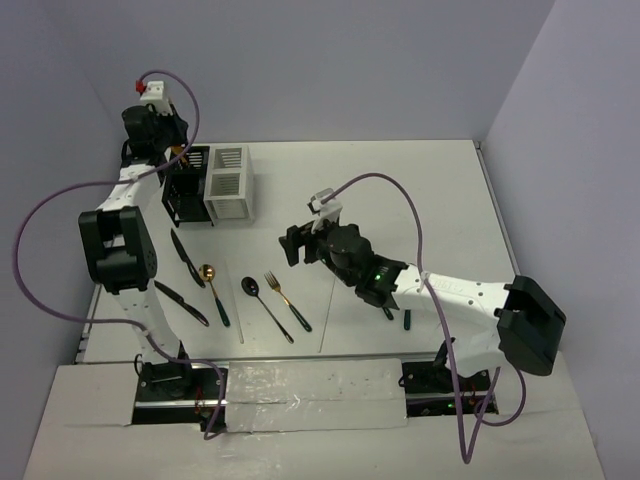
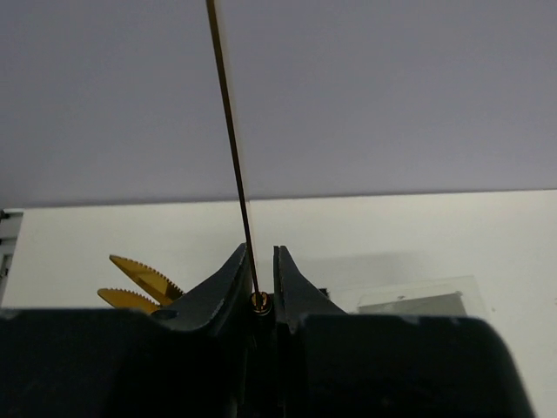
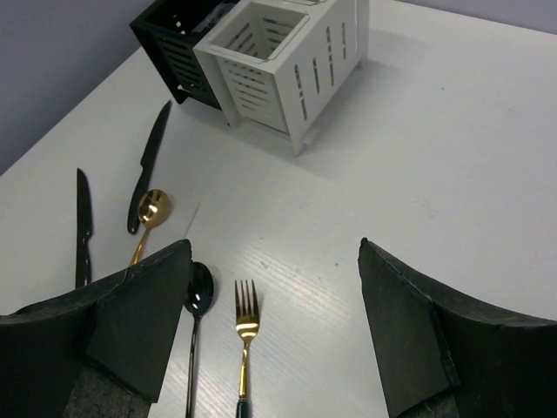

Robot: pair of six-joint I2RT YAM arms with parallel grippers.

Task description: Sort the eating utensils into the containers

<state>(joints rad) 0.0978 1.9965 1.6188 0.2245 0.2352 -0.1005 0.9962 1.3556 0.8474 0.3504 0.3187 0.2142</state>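
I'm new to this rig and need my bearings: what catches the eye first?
The left tool pinches the end of a slim gold utensil, by the black caddy at far left. The right tool hangs open above a gold fork and a black spoon lying mid-table.

Table (image 1: 400, 190): white, matte top, lightly scuffed, with pale lavender-grey walls (image 1: 350, 60) standing along its far and right sides. Tape strip (image 1: 310, 382): wide, silvery and wrinkled, laid along the near edge on a flat white board (image 1: 90, 420).
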